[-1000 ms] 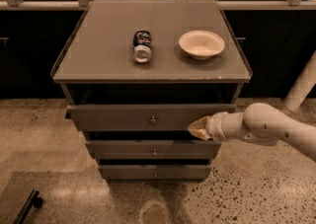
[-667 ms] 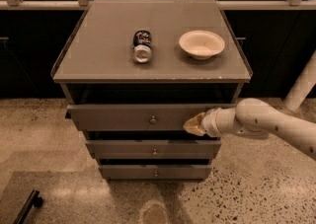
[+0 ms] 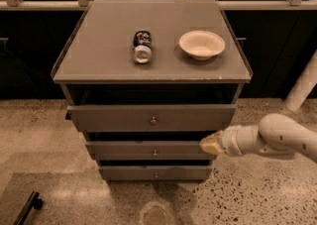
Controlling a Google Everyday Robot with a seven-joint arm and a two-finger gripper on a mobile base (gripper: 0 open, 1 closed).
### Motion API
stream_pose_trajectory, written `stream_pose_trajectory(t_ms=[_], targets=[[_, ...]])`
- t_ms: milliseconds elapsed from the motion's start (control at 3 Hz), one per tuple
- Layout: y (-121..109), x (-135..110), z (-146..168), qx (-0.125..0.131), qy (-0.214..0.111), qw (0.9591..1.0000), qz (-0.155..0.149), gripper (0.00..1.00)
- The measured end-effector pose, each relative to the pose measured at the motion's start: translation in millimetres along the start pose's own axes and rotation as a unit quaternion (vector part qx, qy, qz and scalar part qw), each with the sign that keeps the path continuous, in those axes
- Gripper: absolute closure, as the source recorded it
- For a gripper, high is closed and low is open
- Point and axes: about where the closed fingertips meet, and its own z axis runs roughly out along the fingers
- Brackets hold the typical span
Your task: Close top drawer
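Plainly the top drawer (image 3: 114, 118) is not yet shut: its wide grey front stands forward of the cabinet (image 3: 99, 68), with a dark gap showing between its upper edge and the cabinet's top slab, and its small round knob (image 3: 153, 119) faces the camera at the centre of the panel. The gripper (image 3: 212, 143) comes in from the right on the end of the pale arm (image 3: 277, 137), held low and tilted about halfway down, its yellowish tip pointing left at the drawer stack. It sits just under the right end of the top drawer's front, over the right end of the middle drawer (image 3: 129, 149), and whether it touches either panel cannot be told from this angle; the tool is closed. That low, tilted pose likely suits a push more than a grasp, since closing needs only pressure on the flat front and no hold on the knob. To do that, the tip would probably need to rise onto the top panel itself. The bottom drawer (image 3: 129, 173) lies below, narrower again. On the cabinet's top, a can (image 3: 142, 46) lies on its side beside a shallow bowl (image 3: 201, 44), the two apart and well back from the front edge, so a firm shove could jostle them.
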Motion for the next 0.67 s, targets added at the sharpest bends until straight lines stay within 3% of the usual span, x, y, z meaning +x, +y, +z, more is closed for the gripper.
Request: stream_pose_trajectory(t_ms=[333, 667], targets=[[15.4, 5.4, 1.6, -0.027, 0.006, 0.9996, 0.002, 0.81], [15.2, 5.4, 1.7, -0.027, 0.006, 0.9996, 0.002, 0.58]])
